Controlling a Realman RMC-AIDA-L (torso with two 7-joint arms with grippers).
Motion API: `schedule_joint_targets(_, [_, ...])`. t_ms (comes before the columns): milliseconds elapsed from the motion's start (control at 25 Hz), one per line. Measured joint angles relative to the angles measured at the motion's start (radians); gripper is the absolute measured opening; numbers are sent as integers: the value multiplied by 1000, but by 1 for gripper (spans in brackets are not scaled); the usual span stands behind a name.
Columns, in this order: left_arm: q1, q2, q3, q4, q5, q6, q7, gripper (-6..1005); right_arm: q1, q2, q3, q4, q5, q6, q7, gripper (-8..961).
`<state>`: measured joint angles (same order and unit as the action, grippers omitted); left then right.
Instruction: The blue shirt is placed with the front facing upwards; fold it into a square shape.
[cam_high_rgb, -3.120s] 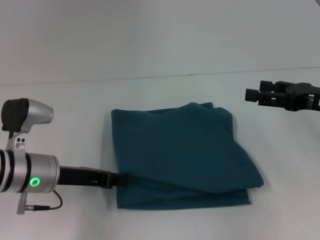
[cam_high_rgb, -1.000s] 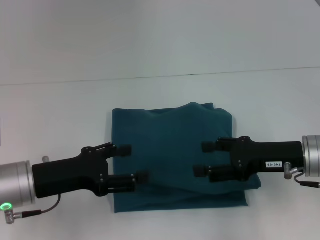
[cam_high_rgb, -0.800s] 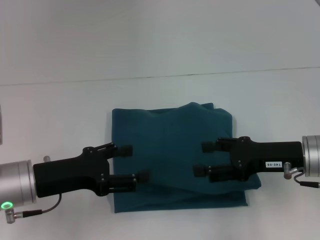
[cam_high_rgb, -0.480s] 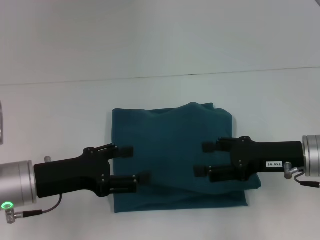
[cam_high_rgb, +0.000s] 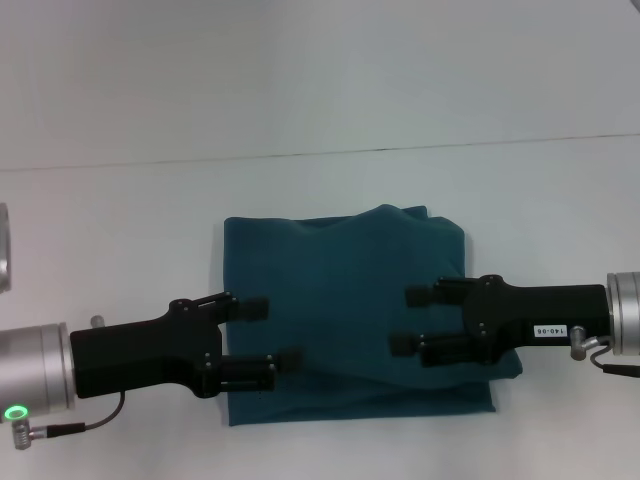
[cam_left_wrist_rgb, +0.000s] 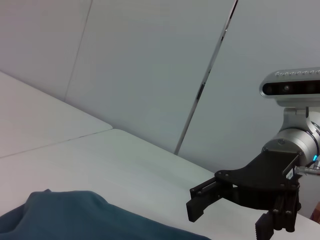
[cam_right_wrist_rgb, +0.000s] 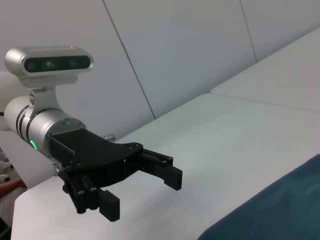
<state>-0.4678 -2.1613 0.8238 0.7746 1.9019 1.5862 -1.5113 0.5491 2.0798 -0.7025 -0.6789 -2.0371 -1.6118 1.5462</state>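
Note:
The blue shirt (cam_high_rgb: 345, 290) lies folded into a rough square on the white table (cam_high_rgb: 120, 220), plain teal side up, with its print and collar hidden. Its right front corner sticks out a little. My left gripper (cam_high_rgb: 271, 335) is open and empty over the shirt's left front part. My right gripper (cam_high_rgb: 408, 320) is open and empty over its right part, facing the left one. The left wrist view shows the right gripper (cam_left_wrist_rgb: 231, 221) beyond the shirt (cam_left_wrist_rgb: 70, 220). The right wrist view shows the left gripper (cam_right_wrist_rgb: 141, 192) and a corner of the shirt (cam_right_wrist_rgb: 285, 210).
The table's back edge (cam_high_rgb: 320, 153) meets a pale wall. A grey object (cam_high_rgb: 3, 262) shows at the far left edge of the head view. White table surrounds the shirt on all sides.
About three seconds ago the left gripper was at the shirt's left front edge and the right gripper was far back right. Both now stand over the shirt. In the last second the left gripper drifted slightly nearer.

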Motion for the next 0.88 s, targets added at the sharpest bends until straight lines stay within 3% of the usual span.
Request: schedule_joint_targets(880, [0, 0, 0, 0, 0, -3, -1, 915, 2, 0, 0, 1, 0, -2, 0, 919])
